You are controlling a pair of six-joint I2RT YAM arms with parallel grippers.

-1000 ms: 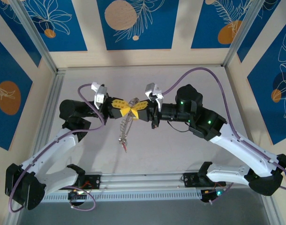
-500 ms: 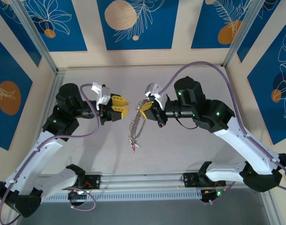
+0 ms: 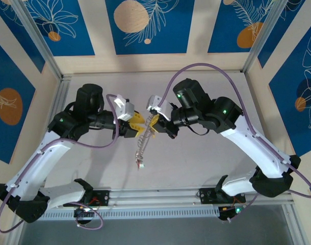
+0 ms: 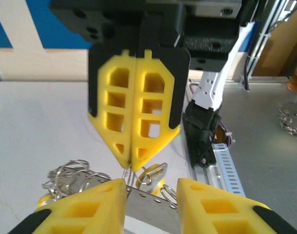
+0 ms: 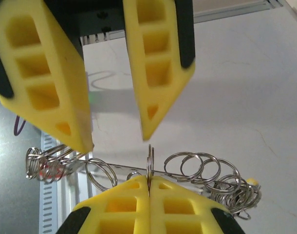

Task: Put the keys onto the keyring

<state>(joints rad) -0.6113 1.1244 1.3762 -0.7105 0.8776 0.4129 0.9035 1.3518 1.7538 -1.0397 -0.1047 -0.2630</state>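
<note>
Left gripper (image 3: 137, 123) swings back beside the right gripper (image 3: 152, 122).
Left fingers stand partly open, gripping nothing; right fingers pinch the keyring (image 3: 141, 143) wire, keys (image 3: 139, 163) dangling below.

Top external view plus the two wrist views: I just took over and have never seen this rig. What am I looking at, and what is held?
The machine is a white-and-black left arm and right arm, bolted at the near edge of a pale grey table. The top view looks down on both; each wrist view looks out from that arm's tip, its own fingers at the picture's bottom. The right arm's yellow fingers are shut, pinching a thin grey metal wire ring. The left arm's fingers face them, open. A bunch of linked metal rings and keys trails from that pinch.
</note>
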